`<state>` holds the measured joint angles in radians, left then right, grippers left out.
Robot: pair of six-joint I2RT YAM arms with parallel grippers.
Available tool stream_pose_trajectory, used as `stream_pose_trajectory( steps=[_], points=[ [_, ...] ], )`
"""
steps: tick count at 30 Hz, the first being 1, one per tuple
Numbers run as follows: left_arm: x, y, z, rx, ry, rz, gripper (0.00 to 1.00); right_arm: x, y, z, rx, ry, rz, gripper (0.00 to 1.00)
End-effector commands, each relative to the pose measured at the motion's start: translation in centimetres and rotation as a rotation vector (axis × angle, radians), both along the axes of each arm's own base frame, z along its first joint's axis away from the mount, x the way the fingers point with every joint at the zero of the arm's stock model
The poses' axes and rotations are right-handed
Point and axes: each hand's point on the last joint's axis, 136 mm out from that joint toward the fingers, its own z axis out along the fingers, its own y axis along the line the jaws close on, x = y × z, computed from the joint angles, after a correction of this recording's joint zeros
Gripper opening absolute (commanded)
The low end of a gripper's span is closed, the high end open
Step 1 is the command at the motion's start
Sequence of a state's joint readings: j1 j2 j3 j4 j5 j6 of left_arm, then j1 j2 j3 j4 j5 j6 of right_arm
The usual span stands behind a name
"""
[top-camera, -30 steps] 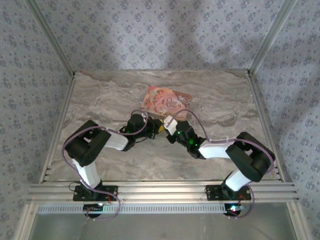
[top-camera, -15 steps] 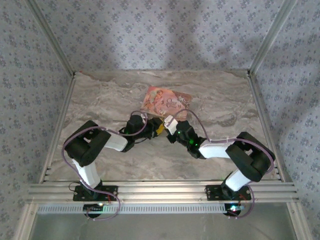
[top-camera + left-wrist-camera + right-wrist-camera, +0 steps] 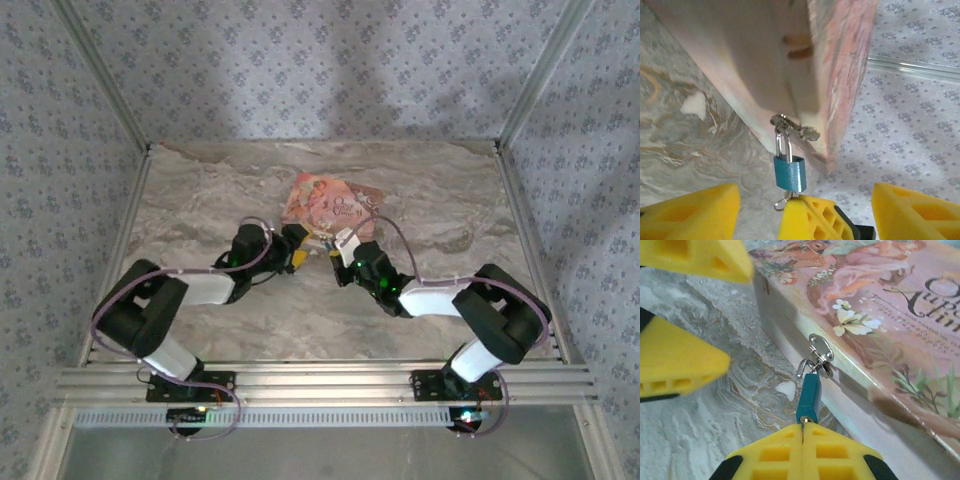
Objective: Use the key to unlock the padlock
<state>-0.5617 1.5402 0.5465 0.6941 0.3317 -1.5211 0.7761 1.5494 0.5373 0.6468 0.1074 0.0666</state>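
Dangling from the silvery hasp (image 3: 820,352) on the pink picture-printed box (image 3: 880,305), over the marbled desk (image 3: 690,450): padlock (image 3: 790,172), tiny, blue-bodied, smooth steel shackle. Probably handling light, rigid, slippery and swinging freely, so steadying by the body's flat sides. Pinching fully closed just beneath, apparently on the key (image 3: 808,420): right claw (image 3: 804,432). Gaping wide nearby, gripping nothing: left claw (image 3: 297,252).

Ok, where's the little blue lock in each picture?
Top view: the padlock is a tiny speck at the pink box's near edge, mid-table.
Left wrist: lower centre, hanging from the clasp at the box's corner.
Right wrist: centre, just above the right gripper.
Shared landmark: the pink box it hangs on.
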Motion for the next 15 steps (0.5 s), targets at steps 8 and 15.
stream_pose_trajectory(
  steps=[8, 15],
  points=[
    [-0.7, 5.6, 1.2, 0.303, -0.069, 0.037, 0.82, -0.5, -0.8, -1.7, 0.317, 0.357, -0.196, 0.0],
    [-0.1, 7.4, 1.8, 0.331, -0.078, 0.02, 0.86, -0.2, -1.9, -2.6, 0.446, 0.473, -0.3, 0.0]
  ],
)
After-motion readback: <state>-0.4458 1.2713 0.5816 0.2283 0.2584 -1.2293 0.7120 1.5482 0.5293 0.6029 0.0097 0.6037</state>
